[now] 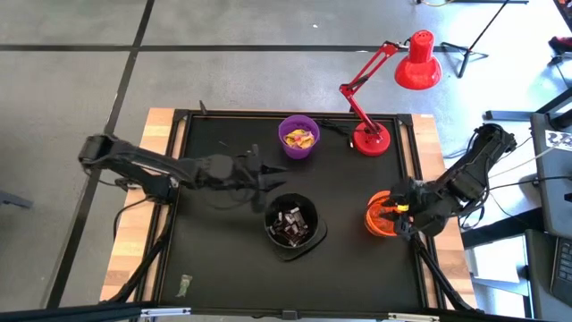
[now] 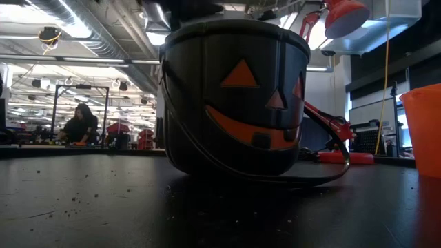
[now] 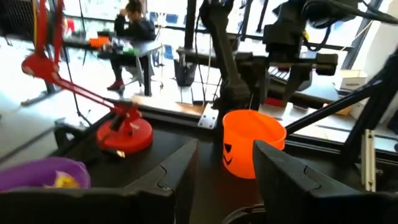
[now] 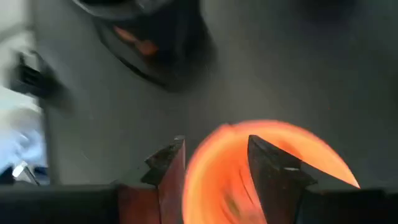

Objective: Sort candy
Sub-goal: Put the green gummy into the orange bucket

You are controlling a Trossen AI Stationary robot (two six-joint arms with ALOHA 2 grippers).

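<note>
The right hand, spread above the orange bowl, suggests we've nearly finished sorting: only one small piece left on the worktop.

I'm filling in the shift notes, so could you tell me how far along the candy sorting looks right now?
Nearly done, it seems. Yellow candy sits in the purple bowl and dark candy in the black bowl. The right gripper is over the orange bowl with its jaws apart and nothing visible between them. The left gripper hovers open beside the black bowl, empty. One small piece lies near the table's front-left corner, unsorted.
</note>
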